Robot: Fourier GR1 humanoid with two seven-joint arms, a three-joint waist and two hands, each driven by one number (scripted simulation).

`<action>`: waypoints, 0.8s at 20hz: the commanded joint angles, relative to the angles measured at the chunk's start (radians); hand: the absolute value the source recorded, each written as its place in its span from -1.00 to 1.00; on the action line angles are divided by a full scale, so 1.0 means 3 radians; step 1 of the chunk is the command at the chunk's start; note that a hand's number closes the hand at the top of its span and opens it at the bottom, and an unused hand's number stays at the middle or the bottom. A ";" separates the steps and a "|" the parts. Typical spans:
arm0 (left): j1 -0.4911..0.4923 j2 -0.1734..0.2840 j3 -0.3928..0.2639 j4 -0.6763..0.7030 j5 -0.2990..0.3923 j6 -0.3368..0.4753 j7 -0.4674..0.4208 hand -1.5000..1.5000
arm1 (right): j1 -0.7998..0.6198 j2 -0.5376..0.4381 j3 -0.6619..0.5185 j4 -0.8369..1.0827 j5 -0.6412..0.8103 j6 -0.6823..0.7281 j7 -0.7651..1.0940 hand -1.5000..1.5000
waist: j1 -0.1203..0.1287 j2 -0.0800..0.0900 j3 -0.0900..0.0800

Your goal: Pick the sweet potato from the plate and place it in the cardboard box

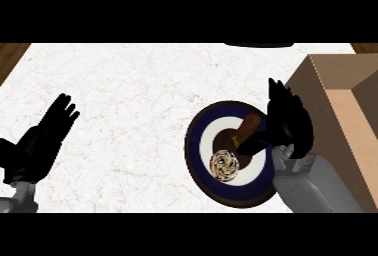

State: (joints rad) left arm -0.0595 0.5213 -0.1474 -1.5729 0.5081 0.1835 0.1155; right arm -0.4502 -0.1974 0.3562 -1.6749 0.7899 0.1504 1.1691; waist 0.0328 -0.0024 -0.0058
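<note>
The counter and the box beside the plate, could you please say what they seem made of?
The counter looks like polished white stone, perhaps marble, going by its faint reddish veining. The box looks like plain matte cardboard: flat tan-brown walls with no sheen.

On the counter (pixel 140 85) the plate (pixel 203 165) lies right of centre with the sweet potato (pixel 247 127) on it, the right hand (pixel 284 122) over its right edge, the cardboard box (pixel 336 95) further right, and the left hand (pixel 40 142) far left.
</note>
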 commanded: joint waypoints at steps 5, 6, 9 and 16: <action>0.0124 -0.0010 0.0128 -0.0028 0.0049 -0.0048 -0.0057 0.00 | -0.0422 0.0482 -0.0202 0.0388 -0.0055 0.0566 0.0968 -1.00 | -0.0073 0.0000 0.0011; -0.0031 0.0013 0.0123 -0.0063 0.0037 0.0031 0.0106 0.00 | -0.0507 0.0551 -0.0251 0.0412 -0.0081 0.0599 0.1011 -1.00 | -0.0095 -0.0001 0.0013; 0.0041 0.0001 0.0179 -0.0008 0.0051 -0.0038 0.0011 0.00 | -0.0343 0.0516 -0.0284 0.0428 -0.0122 0.0708 0.0892 -1.00 | -0.0128 -0.0004 0.0014; 0.0155 0.0012 0.0261 0.0011 0.0089 -0.0203 -0.0030 0.00 | -0.0427 0.0652 -0.0273 0.0520 -0.0026 0.0655 0.0952 -1.00 | -0.0098 -0.0002 0.0015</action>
State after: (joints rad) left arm -0.0181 0.5221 -0.0917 -1.5824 0.5165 0.1559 0.1107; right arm -0.5477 -0.0310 0.2593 -1.5254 0.7809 0.2589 1.2174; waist 0.0034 -0.0035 -0.0017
